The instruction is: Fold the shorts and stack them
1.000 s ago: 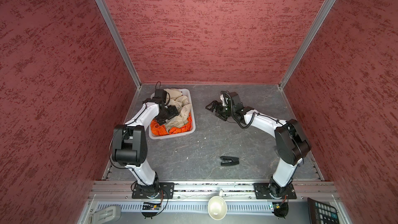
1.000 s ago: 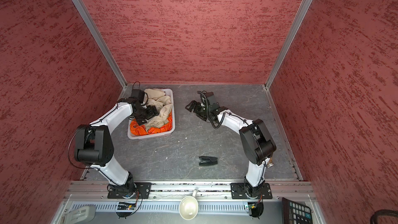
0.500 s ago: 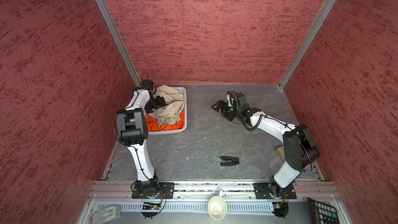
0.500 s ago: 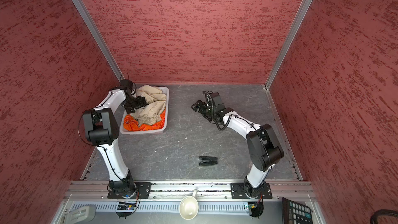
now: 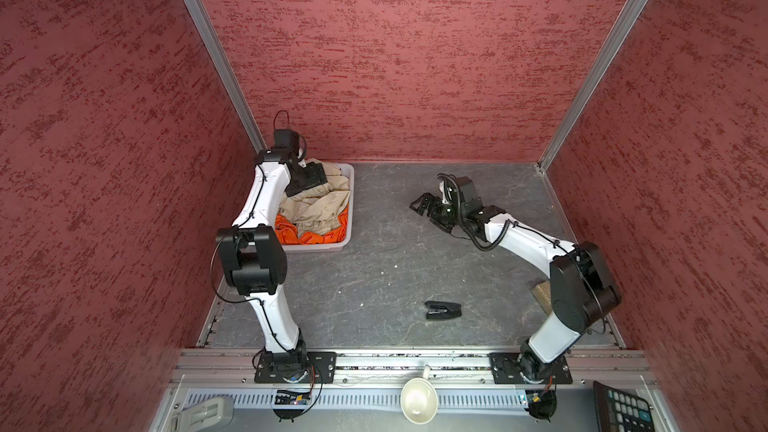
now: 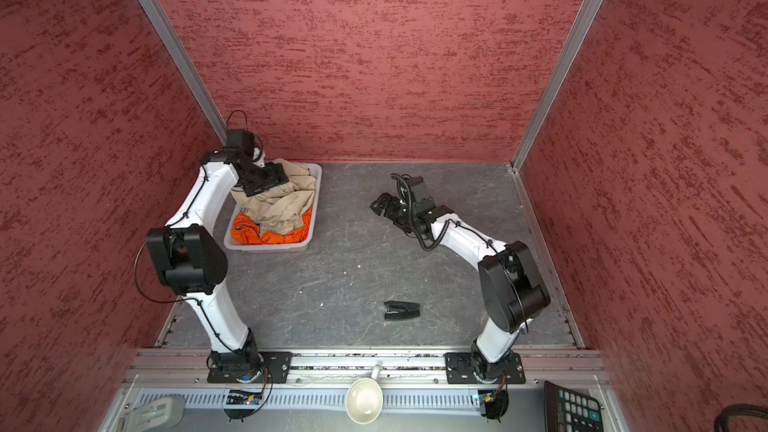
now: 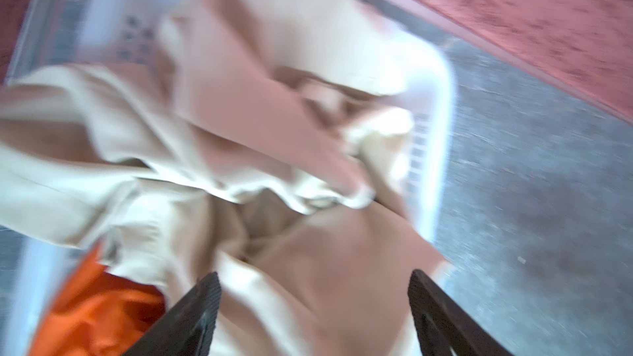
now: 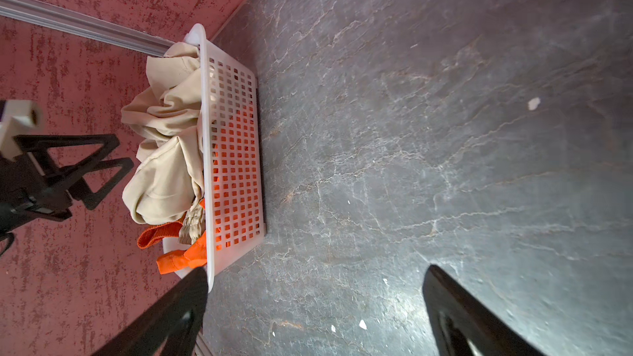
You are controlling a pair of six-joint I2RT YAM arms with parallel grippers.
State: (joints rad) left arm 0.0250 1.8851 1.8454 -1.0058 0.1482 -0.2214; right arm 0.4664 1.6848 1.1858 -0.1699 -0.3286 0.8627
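– Inside one white perforated plastic basket (image 5: 318,248), far-left corner of worktop (image 5: 395,276): how many pairs?
– Two, crumpled cloth: beige shorts (image 5: 320,205) atop orange shorts (image 5: 322,238). Left gripper (image 7: 313,279), right gripper (image 8: 315,272) (both with jaws apart, empty).

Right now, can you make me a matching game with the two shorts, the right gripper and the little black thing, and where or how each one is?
Things:
1. beige shorts
2. orange shorts
3. right gripper
4. little black thing

Places or states:
A. open, over bare table
B. lying alone on the table, nearer the arm bases
C. on top in the basket
D. underneath in the basket

Pairs: 1-C, 2-D, 3-A, 4-B.
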